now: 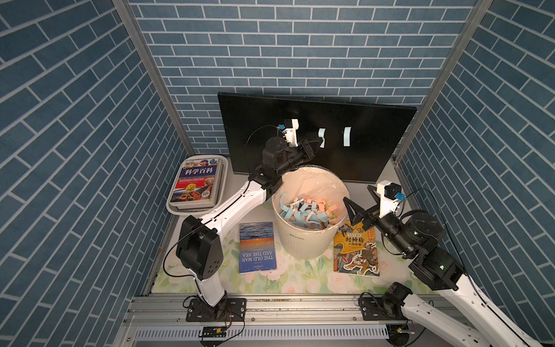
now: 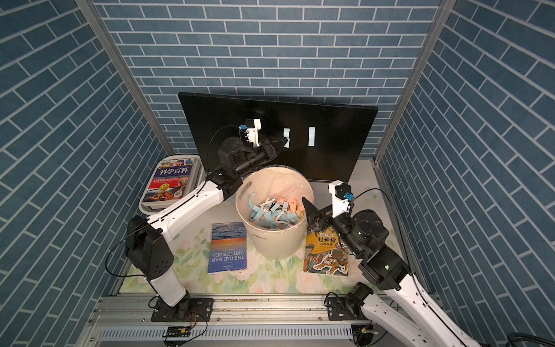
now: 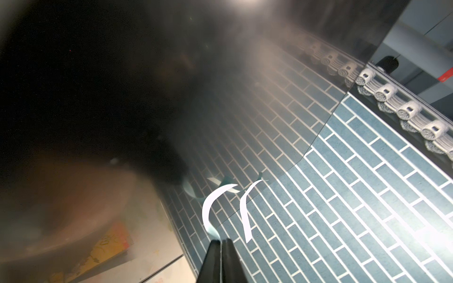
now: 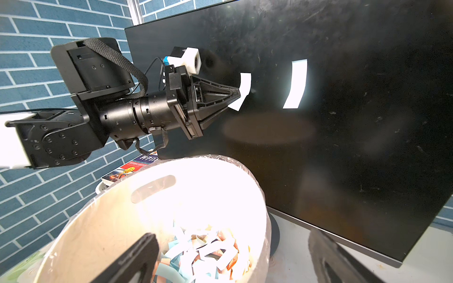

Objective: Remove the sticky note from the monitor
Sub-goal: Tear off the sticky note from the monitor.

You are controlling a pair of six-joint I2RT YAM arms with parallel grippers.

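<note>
At centre frame, your left gripper (image 1: 320, 141) pinches the pale blue paper sticky note (image 1: 321, 133) on the glossy black monitor (image 1: 375, 156); your right gripper (image 1: 356, 193) gapes wide.

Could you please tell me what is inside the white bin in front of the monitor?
The bin holds a clear plastic liner and a heap of blue, pink and white paper strips. The heap hides the bottom and anything beneath.

Overhead glare whitens the bin (image 4: 152, 210); the left wrist view's near side blurs.
</note>
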